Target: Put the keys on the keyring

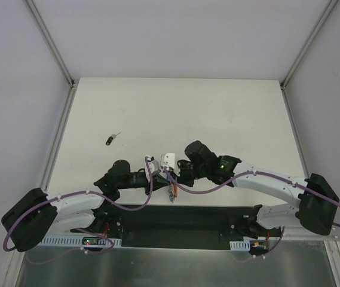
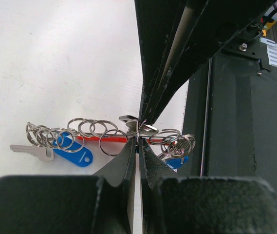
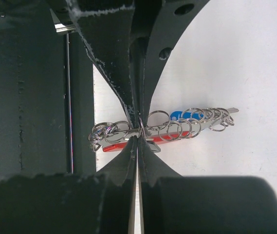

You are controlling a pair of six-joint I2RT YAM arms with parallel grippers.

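keyring point(image 2: 97, 139) seemingly pinched between left gripper point(image 2: 138, 141) and right gripper point(image 3: 138, 135), key point(image 1: 111, 140) well apart

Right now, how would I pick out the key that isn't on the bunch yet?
Start at the white table and find the red-and-blue keyring near its front edge. Farther back and to its left, alone on the surface, lies the loose key: tiny, black head, silver blade, touching nothing.
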